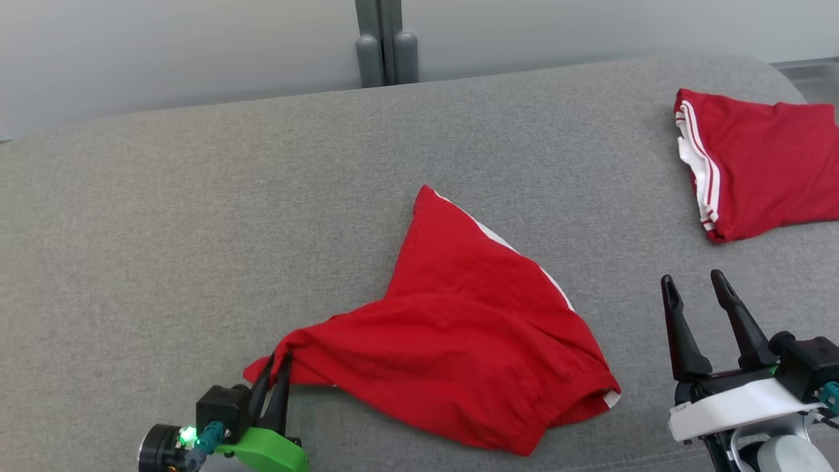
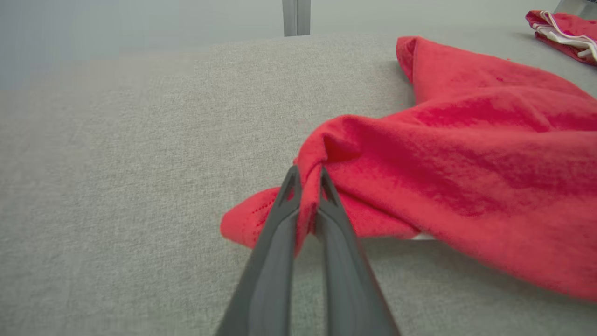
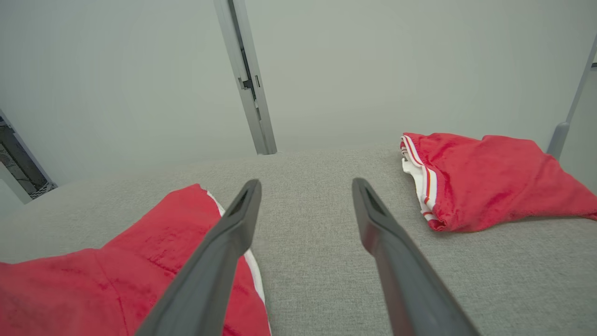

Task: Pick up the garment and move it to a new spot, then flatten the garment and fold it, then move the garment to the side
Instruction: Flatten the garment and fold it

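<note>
A red garment [image 1: 459,328] with a white side stripe lies rumpled in the middle of the grey fabric surface [image 1: 196,216]. My left gripper [image 1: 280,362] is shut on the garment's left corner, and in the left wrist view the red cloth [image 2: 457,154] is pinched between the two dark fingers [image 2: 280,219] of that gripper [image 2: 306,173]. My right gripper [image 1: 693,278] stands open to the right of the garment, above bare surface. In the right wrist view its spread fingers [image 3: 224,242] frame the grey surface, with the garment [image 3: 140,261] at lower left.
A second red garment [image 1: 760,170] with white stripes lies folded at the far right, also in the right wrist view [image 3: 489,182]. A grey post [image 1: 387,46] rises behind the surface's back edge against a pale wall. Bare grey surface spreads to the left.
</note>
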